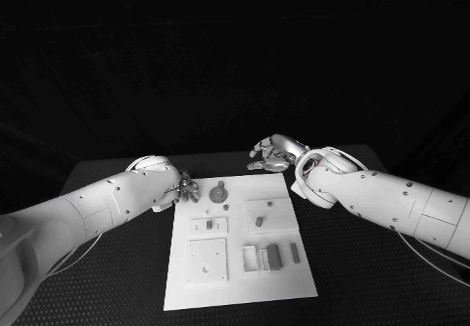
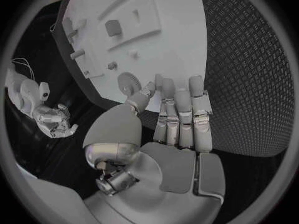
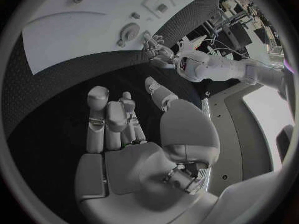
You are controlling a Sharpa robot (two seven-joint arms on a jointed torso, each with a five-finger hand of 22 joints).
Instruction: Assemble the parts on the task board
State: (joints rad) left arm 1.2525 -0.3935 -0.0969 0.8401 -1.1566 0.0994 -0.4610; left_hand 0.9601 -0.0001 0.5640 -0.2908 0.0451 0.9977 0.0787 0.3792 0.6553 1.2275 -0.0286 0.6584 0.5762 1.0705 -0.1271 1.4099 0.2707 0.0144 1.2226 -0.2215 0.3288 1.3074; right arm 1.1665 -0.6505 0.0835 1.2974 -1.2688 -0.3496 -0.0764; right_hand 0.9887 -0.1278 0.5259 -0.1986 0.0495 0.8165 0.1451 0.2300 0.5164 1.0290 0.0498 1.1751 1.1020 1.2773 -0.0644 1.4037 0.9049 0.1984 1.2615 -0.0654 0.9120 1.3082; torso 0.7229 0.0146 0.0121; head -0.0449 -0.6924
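The white task board lies lengthwise in the middle of the black table. A round gear part sits at its far left corner. My left hand hovers at the board's left edge just beside the gear, fingers bent and thumb close to the index finger, holding nothing. My right hand hangs over the bare table beyond the board's far edge, fingers loosely bent, palm empty. The right wrist view shows the gear with the left hand next to it.
Further parts stand on the board: a short peg in a square plate, a small plate with pins, a larger square plate and several upright blocks toward the near end. Black table mat surrounds the board.
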